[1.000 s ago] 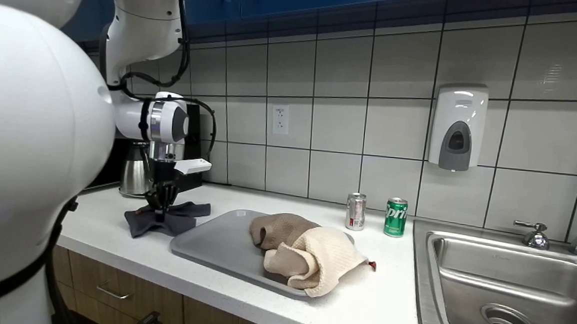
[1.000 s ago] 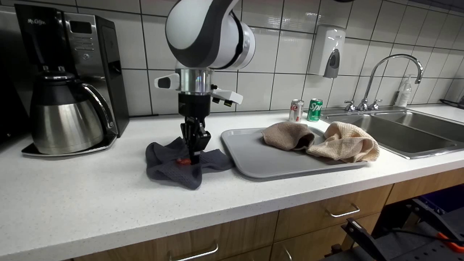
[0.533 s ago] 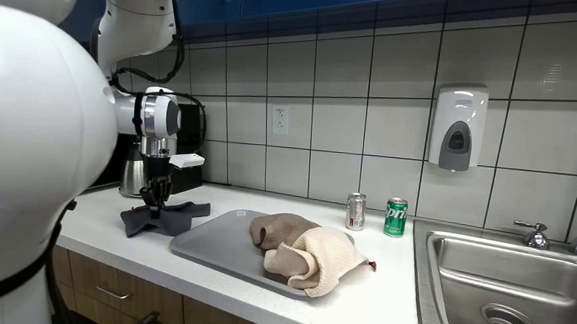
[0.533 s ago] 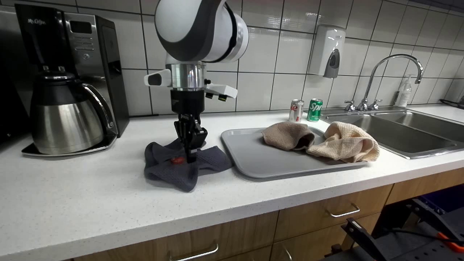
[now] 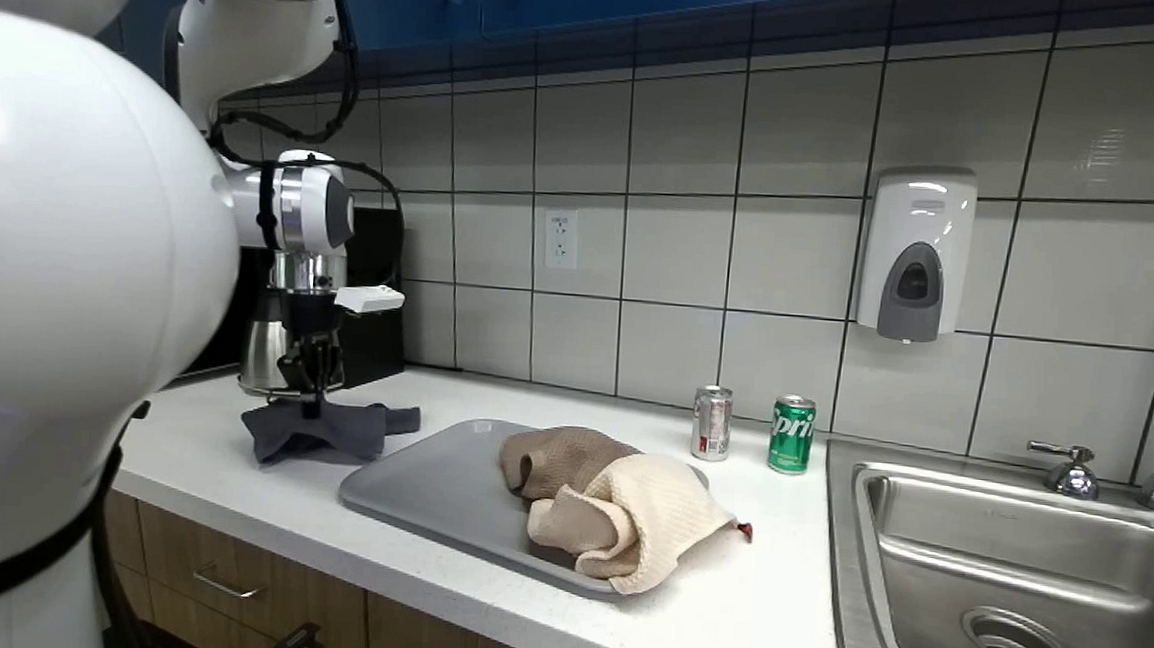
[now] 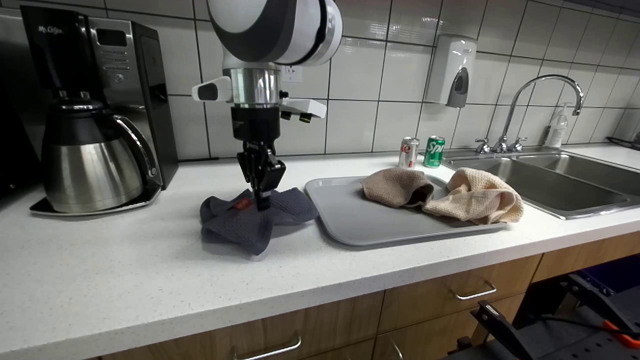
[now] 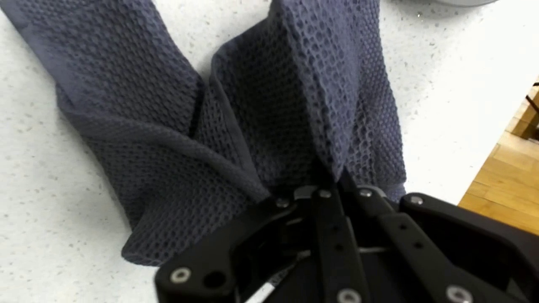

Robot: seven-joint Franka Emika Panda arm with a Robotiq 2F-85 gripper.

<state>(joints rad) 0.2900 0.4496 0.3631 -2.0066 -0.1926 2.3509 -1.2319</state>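
A dark blue-grey waffle cloth (image 6: 230, 227) lies bunched on the white counter, left of the grey tray in both exterior views. My gripper (image 6: 263, 204) points straight down, shut on a raised fold of this cloth. In the wrist view the fold of the cloth (image 7: 324, 84) runs up between the fingertips of the gripper (image 7: 337, 179), and the pads are hidden. A red patch (image 6: 243, 203) shows on the cloth beside the fingers. The cloth's middle is pulled up, and its front corner appears to hang just above the counter.
The grey tray (image 6: 360, 217) bears a brown cloth (image 6: 395, 186) and a cream cloth (image 5: 671, 505), which overhangs its edge. Behind stand a silver can (image 5: 711, 422) and a green can (image 5: 792, 432). A coffee maker (image 6: 145, 90) with a steel carafe stands left; a sink (image 5: 1014, 551) lies right.
The gripper has moved left and then upward in both exterior views, staying shut. The dark cloth has shifted slightly with it, and its middle has risen. The tray and other cloths are unmoved.
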